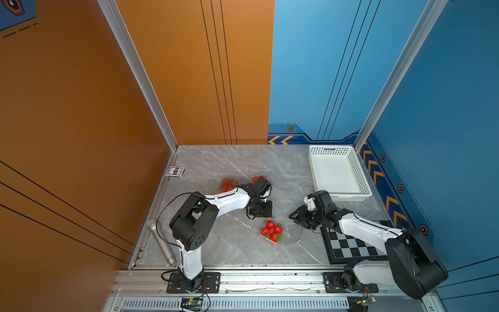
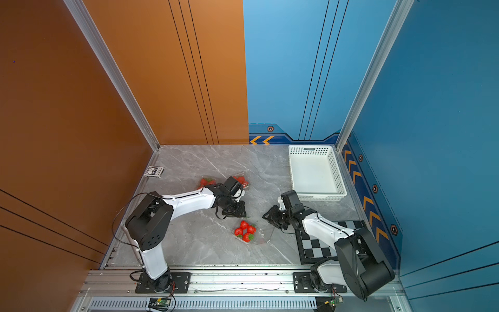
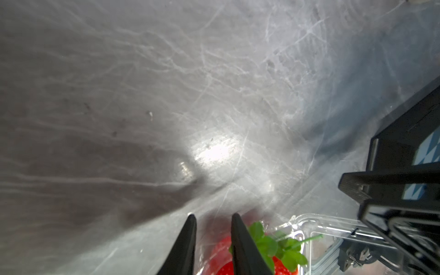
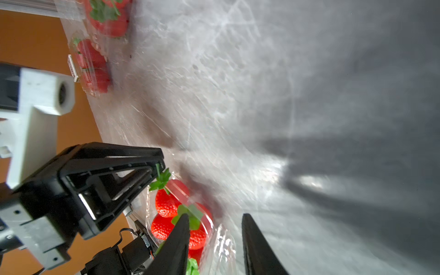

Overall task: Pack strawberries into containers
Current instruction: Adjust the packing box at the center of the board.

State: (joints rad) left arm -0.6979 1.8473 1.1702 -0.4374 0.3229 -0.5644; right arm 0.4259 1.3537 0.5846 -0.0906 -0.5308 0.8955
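In a top view, four strawberries (image 1: 272, 231) fill an open clamshell (image 1: 293, 235) mid-table (image 1: 229, 243), with the left claw (image 1: 266, 213) just behind it and the right claw (image 1: 291, 216) near its lid.

Left wrist: the fingers (image 3: 188, 240) stand narrowly apart at the clamshell's rim; whether they pinch it, I cannot tell.

Right wrist: the right claw is spread, astride the clear lid (image 4: 223, 245).

On your grey marble tabletop (image 1: 229, 162): apparently three clear containers (image 1: 293, 235), one half hidden; a white basket (image 1: 360, 175); a chessboard (image 1: 348, 247); a card box (image 1: 175, 171).
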